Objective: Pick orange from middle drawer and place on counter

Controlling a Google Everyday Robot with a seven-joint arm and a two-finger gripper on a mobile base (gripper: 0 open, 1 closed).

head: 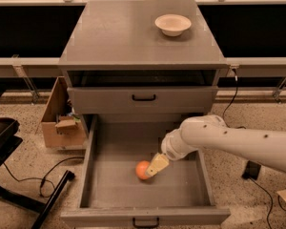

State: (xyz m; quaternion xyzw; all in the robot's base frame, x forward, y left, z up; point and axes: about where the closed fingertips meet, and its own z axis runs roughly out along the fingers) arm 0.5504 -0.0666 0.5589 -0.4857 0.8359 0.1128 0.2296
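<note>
The middle drawer (113, 191) stands pulled out toward the near side, its long rectangular tray open from above. Low grey walls bound it left and right, and a near front wall carries a small black handle. The tray floor is flat, matte and grey, with bare room left of, near and far of the orange (141, 170). The orange is a small, smooth, round fruit. It lies on the tray floor about midway between the side walls, somewhat nearer the front wall than the cabinet.

The hand (155, 167), a tan wedge at the end of a smooth white arm (229, 140), is still above the orange and hides its right side. The arm comes in from the right, over the drawer's right wall. Whether the hand is wide, narrow or gripping the fruit cannot be told.

Above, the upper drawer front (109, 100) is grey with a black handle, and a dark gap runs between it and the top. The table (128, 37) is a broad, matte grey rectangle with square edges, mostly bare. A shallow cream-white bowl (172, 24) sits at its far right. On the floor, just left of the cabinet, stands an open cardboard box (55, 125).
</note>
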